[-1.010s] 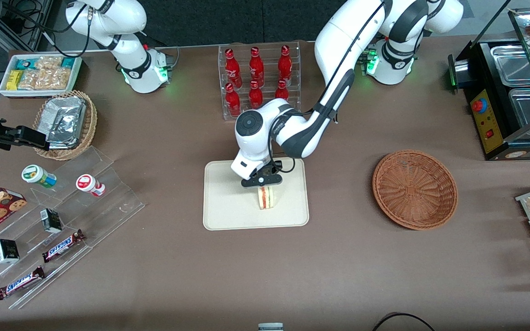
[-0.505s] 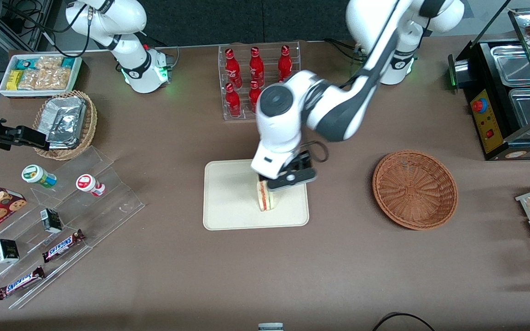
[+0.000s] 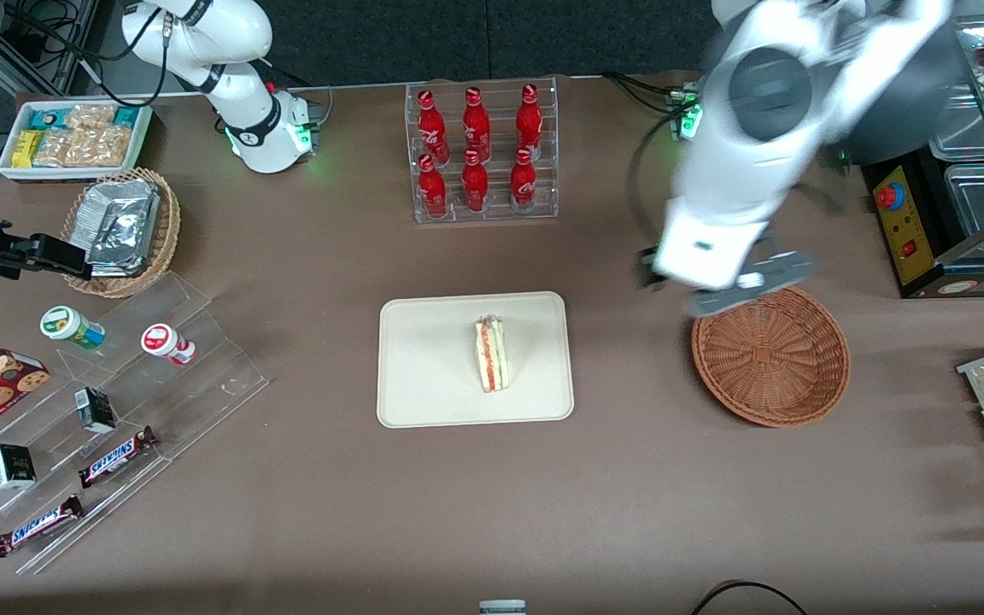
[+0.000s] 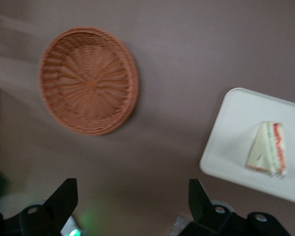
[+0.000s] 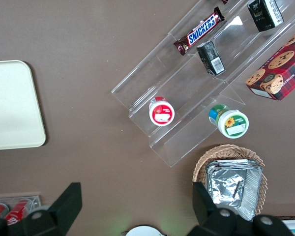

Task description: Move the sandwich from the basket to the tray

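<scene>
Front view: your sandwich (image 3: 492,354) stands on the tray (image 3: 424,376), released; the gripper (image 3: 735,286) hangs at the basket's (image 3: 770,352) eleven o'clock rim. Left wrist view: jaws spread, empty; basket bare. Placement looks done, so just park.

The working arm is glossy white with rounded shells and dark grey bands at the joints, and one joint shows a round grey cap. A black cable loops down along its wrist. Its base glows green near the tabletop's edge farthest from the front camera. The claw (image 3: 735,290) hangs above the tabletop near the basket's rim, a grey bar under a white block; its fingers (image 4: 64,199) are black, blunt wedges set wide apart.
</scene>
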### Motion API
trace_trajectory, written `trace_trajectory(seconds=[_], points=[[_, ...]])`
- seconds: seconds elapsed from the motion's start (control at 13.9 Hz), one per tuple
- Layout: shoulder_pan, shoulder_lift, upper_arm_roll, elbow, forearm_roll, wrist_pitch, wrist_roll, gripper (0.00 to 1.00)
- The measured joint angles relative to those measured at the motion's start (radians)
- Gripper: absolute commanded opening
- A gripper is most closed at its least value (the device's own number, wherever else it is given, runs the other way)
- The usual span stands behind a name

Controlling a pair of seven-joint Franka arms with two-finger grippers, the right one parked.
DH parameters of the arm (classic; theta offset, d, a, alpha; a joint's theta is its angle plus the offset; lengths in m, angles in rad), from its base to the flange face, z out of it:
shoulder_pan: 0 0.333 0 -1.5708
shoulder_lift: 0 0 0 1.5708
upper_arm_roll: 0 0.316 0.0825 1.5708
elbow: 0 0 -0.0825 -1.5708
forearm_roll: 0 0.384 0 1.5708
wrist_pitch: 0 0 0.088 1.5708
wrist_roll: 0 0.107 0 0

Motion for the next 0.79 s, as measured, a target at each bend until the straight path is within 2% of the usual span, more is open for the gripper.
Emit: trace_trajectory(seconds=[0.14, 0.36, 0.58, 0.79], points=[[0.113, -0.089, 0.002, -0.033, -0.020, -0.059, 0.173, 1.00], [0.246, -0.237, 0.006, -0.166, -0.055, -0.069, 0.408, 1.00], [0.283, -0.345, 0.049, -0.304, -0.058, -0.056, 0.576, 1.00], [0.286, -0.400, 0.105, -0.397, -0.058, -0.011, 0.659, 1.00]])
